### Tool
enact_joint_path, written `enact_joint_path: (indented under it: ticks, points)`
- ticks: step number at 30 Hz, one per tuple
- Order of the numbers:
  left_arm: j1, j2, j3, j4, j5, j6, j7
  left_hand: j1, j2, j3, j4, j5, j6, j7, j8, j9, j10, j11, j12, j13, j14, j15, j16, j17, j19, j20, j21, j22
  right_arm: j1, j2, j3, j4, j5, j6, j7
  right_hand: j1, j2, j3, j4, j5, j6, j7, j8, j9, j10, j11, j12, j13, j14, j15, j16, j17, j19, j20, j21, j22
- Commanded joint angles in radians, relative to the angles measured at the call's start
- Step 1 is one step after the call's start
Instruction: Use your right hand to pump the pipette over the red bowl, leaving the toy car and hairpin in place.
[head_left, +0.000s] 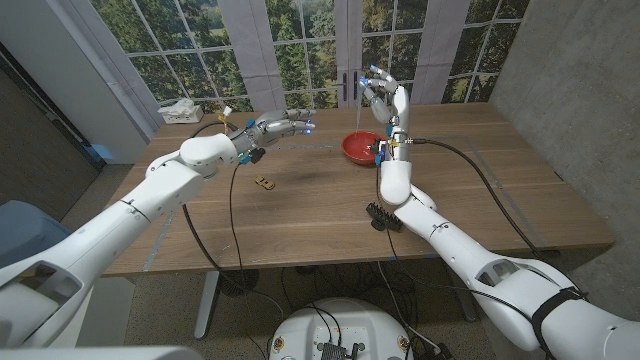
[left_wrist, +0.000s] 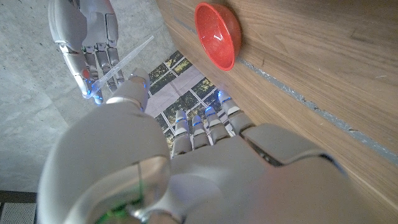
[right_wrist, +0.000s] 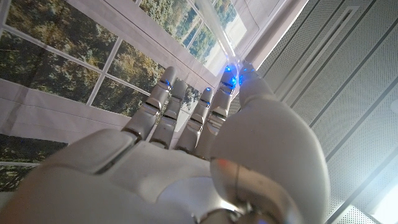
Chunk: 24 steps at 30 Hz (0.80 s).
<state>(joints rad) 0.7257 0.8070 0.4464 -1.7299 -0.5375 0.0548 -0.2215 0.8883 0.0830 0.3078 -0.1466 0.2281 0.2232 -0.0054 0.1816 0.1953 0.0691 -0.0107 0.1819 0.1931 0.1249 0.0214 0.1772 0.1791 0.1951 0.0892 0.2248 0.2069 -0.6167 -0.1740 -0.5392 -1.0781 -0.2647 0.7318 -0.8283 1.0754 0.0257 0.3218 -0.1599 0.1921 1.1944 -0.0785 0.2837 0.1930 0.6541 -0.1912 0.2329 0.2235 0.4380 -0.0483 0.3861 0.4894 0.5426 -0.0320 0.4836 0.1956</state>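
Observation:
The red bowl stands at the far middle of the wooden table. My right hand is raised at the bowl's right side, fingers pointing up. It pinches a clear pipette between thumb and fingers. My left hand hovers over the table left of the bowl, fingers stretched out toward it and holding nothing. A small toy car sits on the table below my left hand. The black hairpin lies beside my right forearm.
White clutter sits at the table's far left corner, and a small yellow tag is on my left wrist's wiring. Black cables hang along both arms and across the table. Windows stand behind the table, a grey wall at the right.

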Motion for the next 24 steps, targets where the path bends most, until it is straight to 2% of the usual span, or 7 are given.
enact_joint_path:
  ticks: [1, 8, 24]
  points:
    - [0.023, 0.013, -0.011, -0.017, -0.010, 0.004, 0.013, -0.012, 0.001, -0.002, 0.000, 0.000, 0.004, -0.002, 0.005, 0.000, -0.001, -0.002, 0.011, 0.003, -0.005, 0.000, 0.005, 0.002, -0.002, 0.003, 0.004, 0.005, 0.103, 0.029, -0.045, 0.151, -0.051, 0.030, -0.119, 0.010, 0.010, 0.005, 0.000, -0.004, 0.003, -0.002, -0.006, 0.006, 0.012, -0.002, 0.004, 0.003, 0.008, -0.164, 0.007, 0.005, 0.000, -0.009, 0.005, 0.003]
    - [0.024, 0.015, -0.013, -0.017, -0.014, 0.005, 0.011, -0.013, 0.002, -0.002, -0.001, 0.000, 0.004, -0.002, 0.006, -0.001, -0.002, -0.001, 0.012, 0.003, -0.006, 0.001, 0.005, 0.002, -0.003, 0.003, 0.005, 0.005, 0.150, 0.036, -0.077, 0.214, -0.046, 0.032, -0.146, 0.010, 0.011, 0.005, 0.001, -0.005, 0.003, 0.000, -0.007, 0.006, 0.017, -0.001, 0.005, 0.003, 0.012, -0.162, 0.008, 0.006, 0.000, -0.010, 0.007, 0.003]
    - [0.040, 0.017, -0.020, -0.022, -0.021, 0.006, 0.026, -0.017, 0.003, -0.002, -0.003, 0.000, 0.007, -0.002, 0.007, -0.002, -0.003, 0.000, 0.014, 0.003, -0.007, 0.002, 0.006, 0.001, -0.005, 0.004, 0.006, 0.005, 0.223, 0.038, -0.131, 0.299, 0.005, -0.008, -0.123, 0.011, 0.013, 0.004, 0.001, -0.007, 0.001, 0.004, -0.010, 0.007, 0.022, 0.000, 0.005, 0.003, 0.016, -0.163, 0.011, 0.009, 0.000, -0.010, 0.010, 0.003]
